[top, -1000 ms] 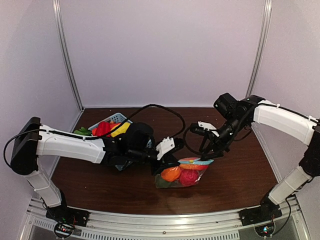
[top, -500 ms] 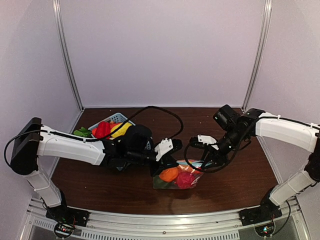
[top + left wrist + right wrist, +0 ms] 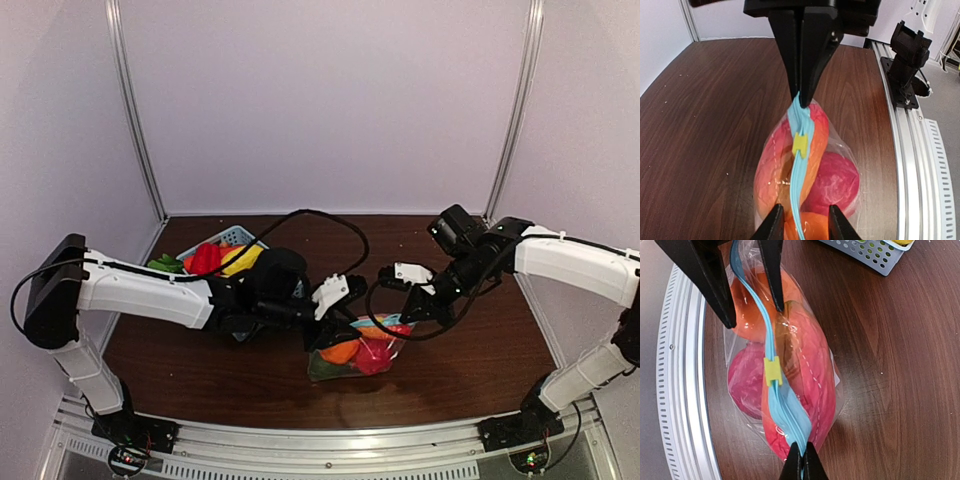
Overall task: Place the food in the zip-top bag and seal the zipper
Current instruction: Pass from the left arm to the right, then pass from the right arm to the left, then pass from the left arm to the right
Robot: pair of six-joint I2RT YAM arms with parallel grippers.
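Dark counter, near edge: right tool has just clamped the end of the zipper; left tool has loosened, jaws apart astride it, so sealing can start.

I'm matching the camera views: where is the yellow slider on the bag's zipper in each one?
Top: too small to make out.
Left wrist: yellow slider at centre.
Right wrist: slider left of centre.
Shared landmark: the blue zipper strip.

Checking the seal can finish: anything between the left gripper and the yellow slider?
Nothing visible. The left gripper, jaws open, straddles the zipper; only bare strip runs to the slider. The right gripper pinches its end.
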